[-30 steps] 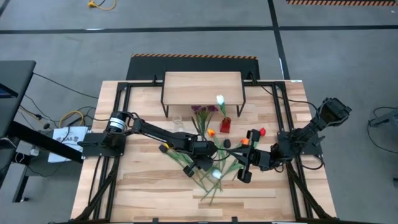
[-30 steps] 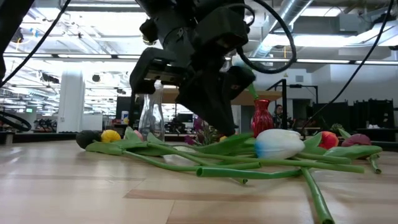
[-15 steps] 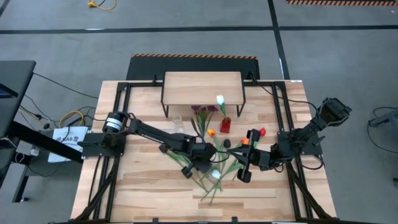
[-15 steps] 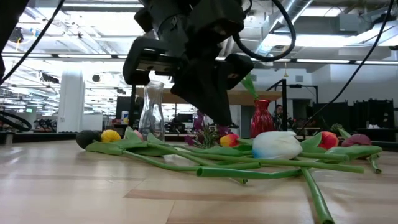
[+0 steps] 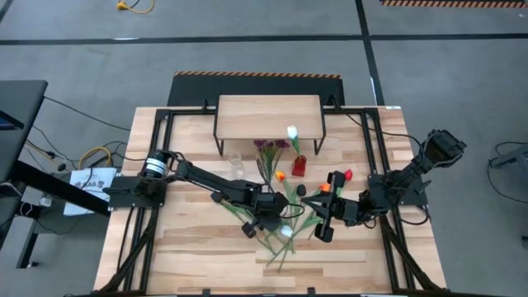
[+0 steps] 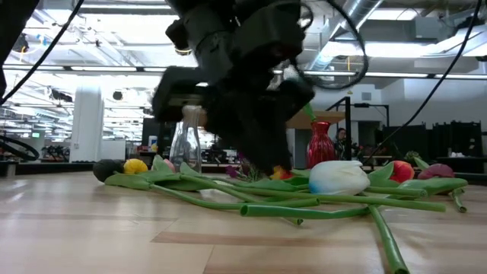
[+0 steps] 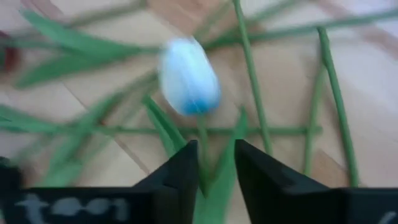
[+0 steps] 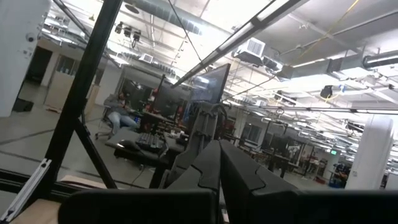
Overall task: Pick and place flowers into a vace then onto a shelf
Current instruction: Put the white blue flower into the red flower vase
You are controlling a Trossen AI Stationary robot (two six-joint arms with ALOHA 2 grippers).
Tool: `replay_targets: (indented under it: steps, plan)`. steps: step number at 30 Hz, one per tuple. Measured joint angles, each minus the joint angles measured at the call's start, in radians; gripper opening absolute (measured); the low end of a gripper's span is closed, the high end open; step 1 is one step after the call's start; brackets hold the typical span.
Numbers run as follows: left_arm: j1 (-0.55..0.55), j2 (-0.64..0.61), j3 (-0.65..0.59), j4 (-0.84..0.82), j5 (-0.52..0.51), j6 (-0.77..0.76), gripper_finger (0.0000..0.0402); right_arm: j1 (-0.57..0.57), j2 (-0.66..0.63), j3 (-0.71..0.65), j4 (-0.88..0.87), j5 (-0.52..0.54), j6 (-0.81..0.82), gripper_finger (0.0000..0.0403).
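Note:
Several flowers lie in a loose heap on the table, among them a white tulip, an orange one and a red one. A red vase holds a white tulip; a purple sprig lies beside it. The shelf stands at the far edge. My left gripper slants down over the heap, open, its fingers on either side of the lying white tulip's green stem just below the head. My right gripper is shut on nothing, raised at the right.
A clear glass vase stands left of the red vase, in front of the shelf. A yellow tulip head lies at the heap's left end in the low view. Bare wood lies along the near edge.

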Motion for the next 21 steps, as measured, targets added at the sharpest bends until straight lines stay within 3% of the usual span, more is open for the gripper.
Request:
replay_targets:
  steps: [8,21]
  plan:
    - [0.014,0.0,0.0,-0.001,-0.002,-0.024,0.0156,0.0,0.0,0.0,0.0,-0.005,0.0,0.0]
    - [0.04,0.063,0.02,-0.016,0.106,-0.071,0.0135,-0.002,0.0,0.005,-0.001,-0.006,0.0,0.0]
